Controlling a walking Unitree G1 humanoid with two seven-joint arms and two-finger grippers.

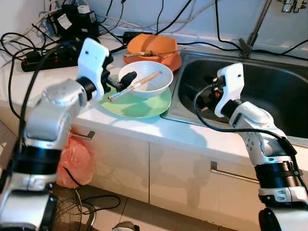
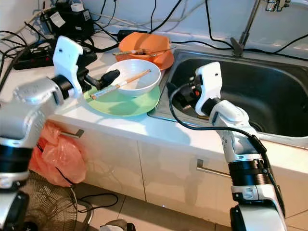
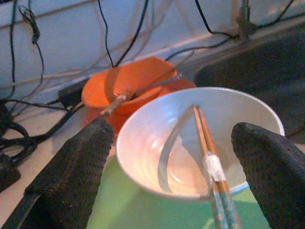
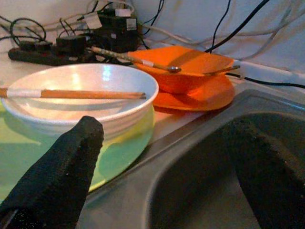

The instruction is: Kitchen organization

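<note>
A white bowl stands on a green plate on the counter, left of the sink. A pair of wooden chopsticks lies across the bowl, its blue ends sticking out over the near rim. My left gripper is open at the bowl's left side, and in the left wrist view its fingers straddle the bowl. My right gripper is open and empty, low over the sink's left edge, pointing toward the bowl. Behind stands an orange bowl on an orange plate, holding a spoon.
Power strips and tangled cables crowd the counter's back left, by a black box. A faucet stem rises behind the sink. An orange plastic bag hangs from a drawer handle. A fan stands on the floor.
</note>
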